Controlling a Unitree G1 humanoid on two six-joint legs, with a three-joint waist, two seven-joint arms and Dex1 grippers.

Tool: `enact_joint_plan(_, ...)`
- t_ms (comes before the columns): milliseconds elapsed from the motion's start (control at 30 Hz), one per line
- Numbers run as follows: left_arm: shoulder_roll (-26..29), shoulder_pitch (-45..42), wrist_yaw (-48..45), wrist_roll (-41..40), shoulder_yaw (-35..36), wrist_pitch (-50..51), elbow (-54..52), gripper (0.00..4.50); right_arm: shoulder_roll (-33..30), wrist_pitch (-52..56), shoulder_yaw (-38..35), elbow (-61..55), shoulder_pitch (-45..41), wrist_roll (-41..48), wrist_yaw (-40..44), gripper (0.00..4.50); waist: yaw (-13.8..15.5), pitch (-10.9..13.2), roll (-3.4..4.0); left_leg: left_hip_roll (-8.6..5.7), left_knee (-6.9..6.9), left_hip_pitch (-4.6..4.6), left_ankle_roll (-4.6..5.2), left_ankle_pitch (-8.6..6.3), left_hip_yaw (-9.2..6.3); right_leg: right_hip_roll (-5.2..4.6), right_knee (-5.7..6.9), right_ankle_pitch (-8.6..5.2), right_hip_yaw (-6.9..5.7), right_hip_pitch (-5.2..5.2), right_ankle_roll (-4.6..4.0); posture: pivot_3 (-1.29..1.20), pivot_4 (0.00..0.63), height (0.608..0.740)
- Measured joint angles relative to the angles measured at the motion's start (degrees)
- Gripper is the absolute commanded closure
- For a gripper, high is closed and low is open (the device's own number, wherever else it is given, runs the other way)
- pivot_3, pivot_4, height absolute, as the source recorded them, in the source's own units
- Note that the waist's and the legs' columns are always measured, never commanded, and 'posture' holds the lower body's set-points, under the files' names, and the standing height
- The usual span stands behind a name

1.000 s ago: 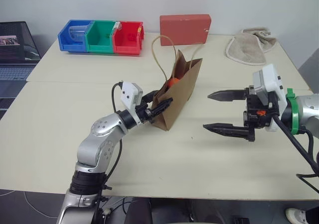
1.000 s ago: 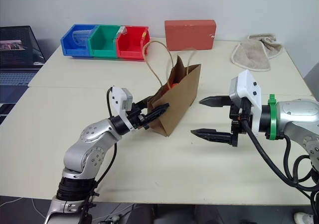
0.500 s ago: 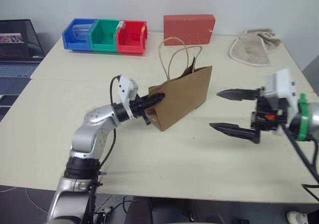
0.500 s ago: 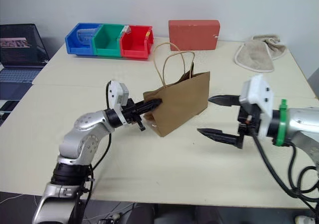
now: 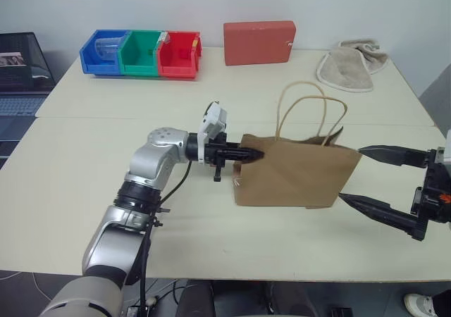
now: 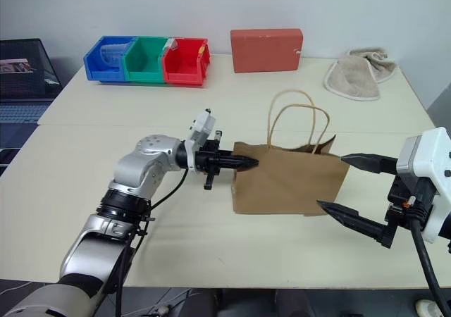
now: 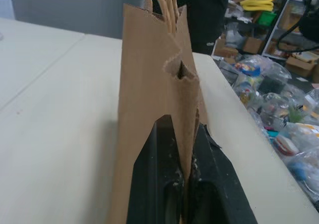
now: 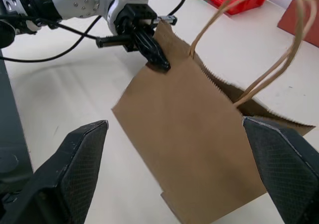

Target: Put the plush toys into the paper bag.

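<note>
Nearest, at about four o'clock on the table, the right gripper hangs with its two black fingers spread wide, one above the other, their tips close to the right end of the paper bag but not touching it. Nothing is between them.

Just past that, at the middle of the table, the paper bag stands upright with its broad brown face turned toward the robot and its two tan loop handles rising from the mouth. The left gripper reaches in level from nine o'clock and is clamped on the bag's upper left edge; in the left wrist view the paper fold is pinched tight between the two black fingers. The plush toys cannot be made out; the bag's inside is hidden by its front wall.

Farther back, along the far edge, a row of three bins, blue, green and red, sits at eleven o'clock, a red box at twelve, and a beige towel at one o'clock. A laptop sits off the table's edge at ten o'clock.
</note>
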Motion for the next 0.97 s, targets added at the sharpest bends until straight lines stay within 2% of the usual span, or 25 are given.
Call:
enact_joint_plan(33, -0.22, -0.05, 0.04, 0.69, 0.00, -1.23, 0.64, 4.45, -0.06, -0.13, 0.00, -0.23, 0.08, 0.32, -0.50, 0.00, 0.03, 0.00, 0.00, 0.00, 0.01, 0.00, 0.00, 0.00, 0.00, 0.00, 0.00, 0.00, 0.00, 0.01, 0.00, 0.00, 0.150, 0.740)
enact_joint_plan(133, -0.52, -0.65, 0.46, 2.18, 0.11, -3.71, 2.41, 3.80, -0.62, -0.78, 0.11, -0.65, 0.51, 0.91, -1.24, 0.00, 0.29, 0.00, 0.00, 0.00, 0.01, 0.00, 0.00, 0.00, -0.01, 0.00, 0.00, 0.00, -0.01, 0.02, 0.00, 0.00, 0.150, 0.740)
enact_joint_plan(267, 0.12, -0.61, 0.46, 2.54, 0.59, -3.68, 2.41, 2.51, -1.67, -1.88, 1.43, -0.28, 0.28, 0.74, -1.49, 0.00, 0.25, 0.00, 0.00, 0.01, 0.00, 0.00, 0.00, 0.00, -0.01, 0.00, -0.01, 0.00, -0.01, 0.01, 0.00, 0.00, 0.150, 0.740)
enact_joint_plan(433, 5.04, 1.91, 0.73, 2.17, 2.70, -0.59, -2.74, 0.90, -3.76, -4.02, 4.93, 2.28, -0.80, -1.50, 0.16, 0.00, -0.04, 0.00, 0.00, 0.03, -0.03, 0.02, 0.00, 0.00, -0.02, 0.01, 0.00, 0.00, -0.02, 0.00, 0.00, 0.00, 0.150, 0.740)
enact_joint_plan(500, 8.58, 4.77, 1.79, 2.12, 3.74, 2.37, -7.22, 0.32, -5.32, -5.02, 6.30, 3.74, -1.26, -3.24, 2.47, 0.00, -0.17, 0.00, 0.00, 0.04, -0.04, 0.01, 0.00, 0.00, -0.01, 0.01, -0.01, 0.00, -0.01, -0.02, 0.00, 0.00, 0.150, 0.740)
enact_joint_plan(600, 17.58, 10.41, 3.66, 2.53, 6.77, 5.35, -14.22, 0.32, -7.74, -7.28, 7.11, 8.52, -1.68, -8.21, 7.86, 0.00, -0.63, 0.00, 0.00, 0.09, -0.06, 0.03, 0.00, 0.00, -0.01, 0.02, 0.00, 0.00, -0.03, -0.04, 0.00, 0.00, 0.150, 0.740)
enact_joint_plan(667, 20.98, 11.83, 4.80, 2.88, 8.90, 6.03, -17.01, 0.32, -8.18, -8.73, 7.23, 12.19, -1.70, -11.72, 11.13, 0.00, -0.33, 0.01, 0.00, 0.06, -0.03, 0.04, 0.00, 0.00, -0.01, 0.00, -0.01, -0.01, -0.03, -0.01, 0.00, 0.00, 0.150, 0.740)
enact_joint_plan(800, 31.25, 16.47, 5.07, 2.87, 13.81, 8.90, -22.33, 0.32, -13.27, -11.76, 5.43, 20.59, -0.42, -19.84, 22.60, 0.00, 0.08, 0.02, 0.01, 0.07, -0.05, 0.04, 0.00, 0.00, 0.05, -0.01, -0.06, -0.01, -0.01, -0.03, 0.01, 0.00, 0.150, 0.740)
enact_joint_plan(967, 35.29, 18.16, 5.36, 1.56, 18.36, 10.55, -23.88, 0.32, -14.68, -15.17, 3.94, 28.11, -0.53, -26.86, 31.70, 0.00, 0.32, 0.02, 0.01, 0.08, -0.05, 0.06, 0.00, -0.01, 0.10, -0.02, -0.06, -0.02, 0.01, -0.02, 0.02, 0.00, 0.150, 0.740)
